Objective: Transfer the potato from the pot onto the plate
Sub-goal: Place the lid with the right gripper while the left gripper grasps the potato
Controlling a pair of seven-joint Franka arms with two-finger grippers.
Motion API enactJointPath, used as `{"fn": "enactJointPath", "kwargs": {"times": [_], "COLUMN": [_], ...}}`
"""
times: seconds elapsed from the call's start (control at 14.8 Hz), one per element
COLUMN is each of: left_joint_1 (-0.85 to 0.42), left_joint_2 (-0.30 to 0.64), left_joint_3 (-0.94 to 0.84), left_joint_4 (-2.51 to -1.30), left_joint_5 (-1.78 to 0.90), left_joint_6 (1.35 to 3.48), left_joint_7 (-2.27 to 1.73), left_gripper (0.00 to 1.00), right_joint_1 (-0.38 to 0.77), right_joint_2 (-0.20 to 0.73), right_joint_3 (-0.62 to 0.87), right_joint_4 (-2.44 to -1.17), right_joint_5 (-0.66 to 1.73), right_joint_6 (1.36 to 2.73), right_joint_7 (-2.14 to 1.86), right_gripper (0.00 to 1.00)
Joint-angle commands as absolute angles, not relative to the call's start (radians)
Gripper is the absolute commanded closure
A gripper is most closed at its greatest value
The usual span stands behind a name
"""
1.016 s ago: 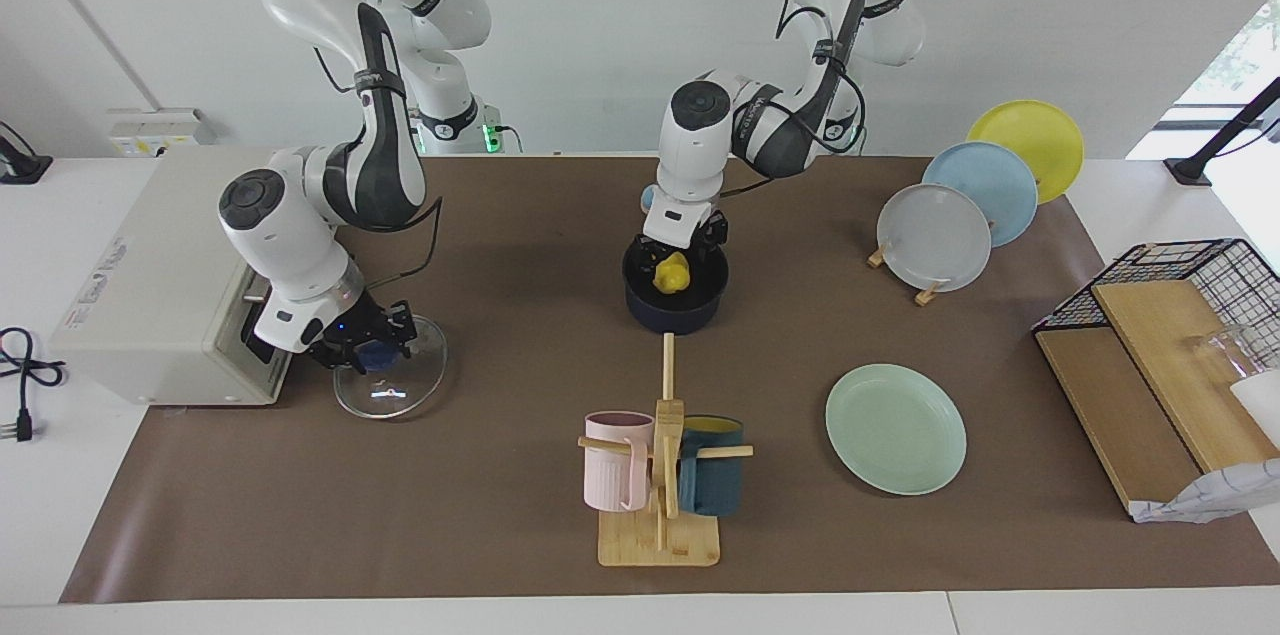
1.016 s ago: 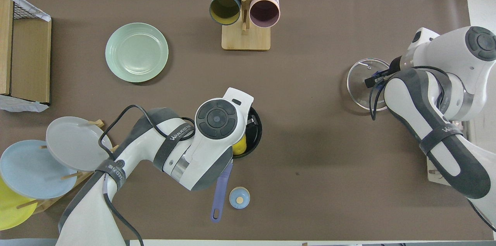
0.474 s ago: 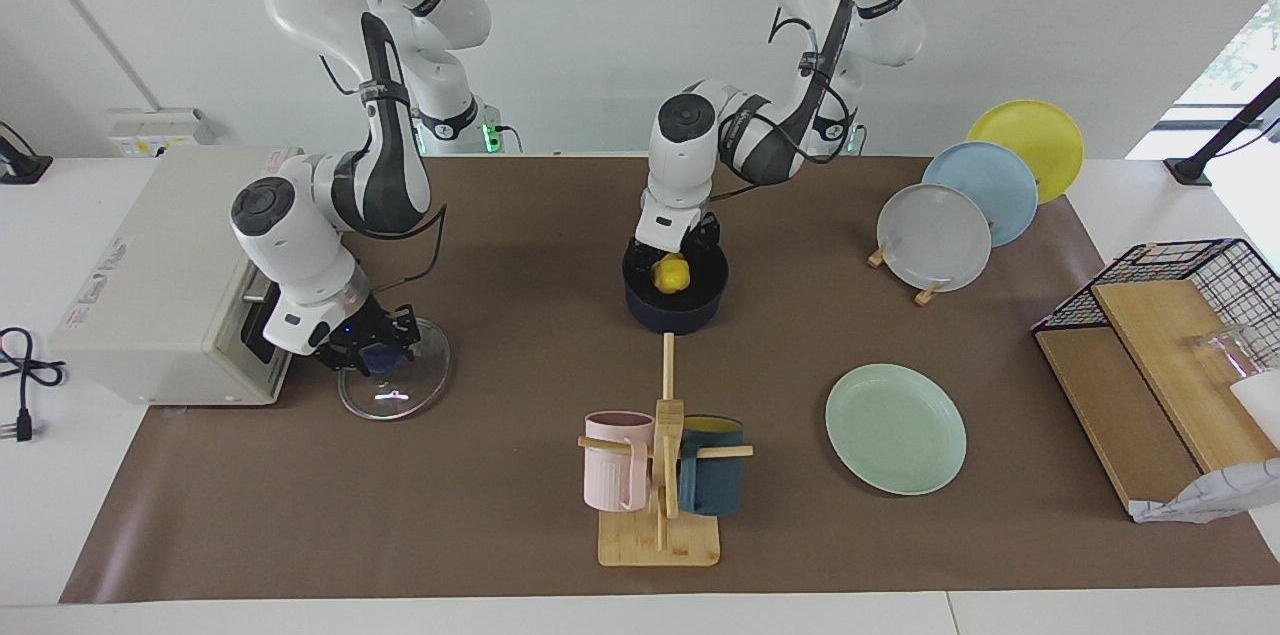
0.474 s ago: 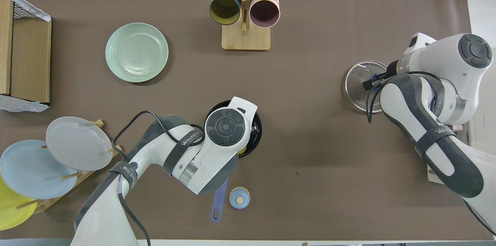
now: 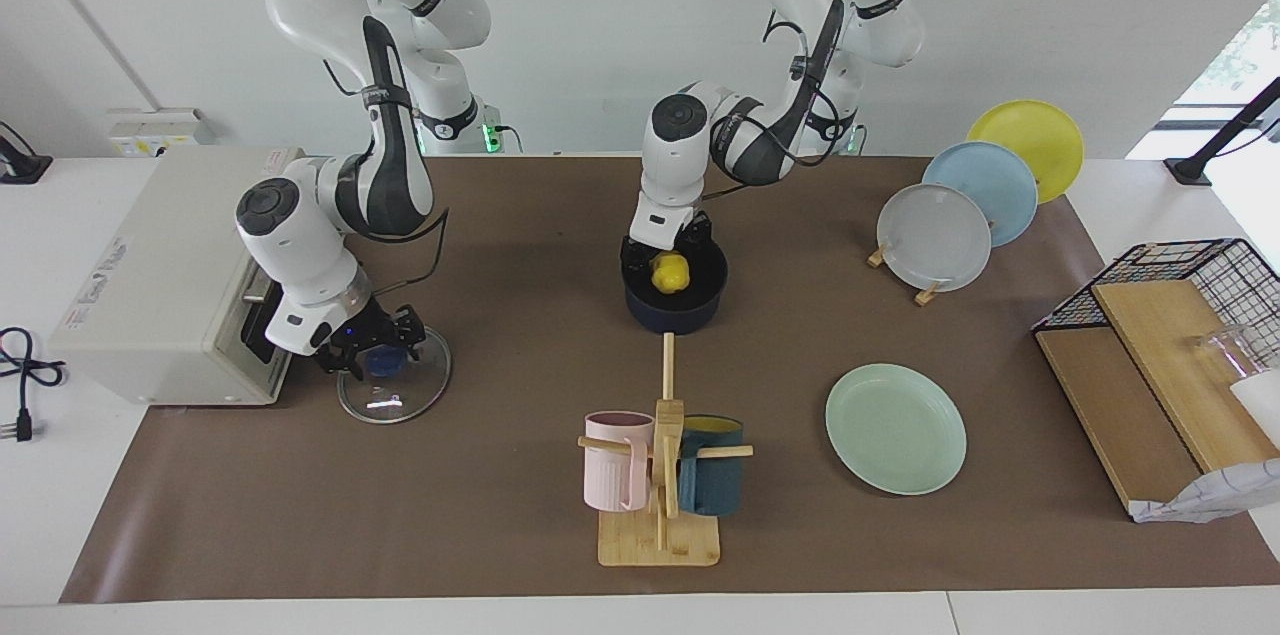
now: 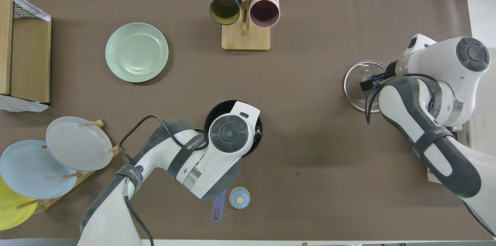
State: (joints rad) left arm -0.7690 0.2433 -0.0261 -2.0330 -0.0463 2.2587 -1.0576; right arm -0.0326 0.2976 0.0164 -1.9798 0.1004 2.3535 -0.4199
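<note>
The yellow potato (image 5: 671, 272) lies in the dark navy pot (image 5: 675, 307) at the middle of the table. My left gripper (image 5: 667, 248) is down at the pot's mouth, fingers open on either side of the potato. In the overhead view the left arm covers the potato; only the pot's rim (image 6: 215, 107) and blue handle (image 6: 217, 210) show. The mint-green plate (image 5: 895, 428) lies flat and empty, farther from the robots, toward the left arm's end; it also shows in the overhead view (image 6: 136, 52). My right gripper (image 5: 372, 343) is open just over the glass lid's blue knob (image 5: 381, 362).
The glass lid (image 5: 393, 387) lies beside a white appliance (image 5: 150, 265). A mug rack (image 5: 660, 475) stands farther from the robots than the pot. Upright grey, blue and yellow plates (image 5: 935, 237) stand in a rack. A wire basket with wooden boards (image 5: 1170, 355) and a small blue round piece (image 6: 239, 197) are also there.
My left gripper has shifted over the pot and settled around the potato, which has stayed put. My right gripper has set the lid down and opened from its knob.
</note>
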Motion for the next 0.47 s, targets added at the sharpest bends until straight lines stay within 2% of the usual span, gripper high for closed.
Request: {"fn": "enactJointPath", "kwargs": {"times": [0.0, 0.2, 0.27, 0.41], "left_joint_1": [-0.785, -0.781, -0.779, -0.779], "left_joint_2": [0.25, 0.25, 0.25, 0.249], "left_joint_3": [-0.011, -0.011, -0.011, -0.011], "left_joint_4": [-2.054, -2.052, -2.051, -2.048], "left_joint_5": [-0.066, -0.066, -0.066, -0.066], "left_joint_6": [2.281, 2.276, 2.275, 2.27], "left_joint_7": [-1.058, -1.04, -1.034, -1.026], "left_gripper": [0.5, 0.94, 1.0, 1.0], "right_joint_1": [-0.035, -0.037, -0.035, -0.043], "right_joint_2": [0.252, 0.21, 0.198, 0.183], "right_joint_3": [0.021, 0.015, 0.012, 0.014], "right_joint_4": [-1.933, -1.801, -1.764, -1.68], "right_joint_5": [0.124, 0.109, 0.092, 0.01], "right_joint_6": [2.283, 2.033, 1.958, 1.78], "right_joint_7": [-0.359, -0.227, -0.215, -0.184], "right_gripper": [0.0, 0.0, 0.0, 0.0]}}
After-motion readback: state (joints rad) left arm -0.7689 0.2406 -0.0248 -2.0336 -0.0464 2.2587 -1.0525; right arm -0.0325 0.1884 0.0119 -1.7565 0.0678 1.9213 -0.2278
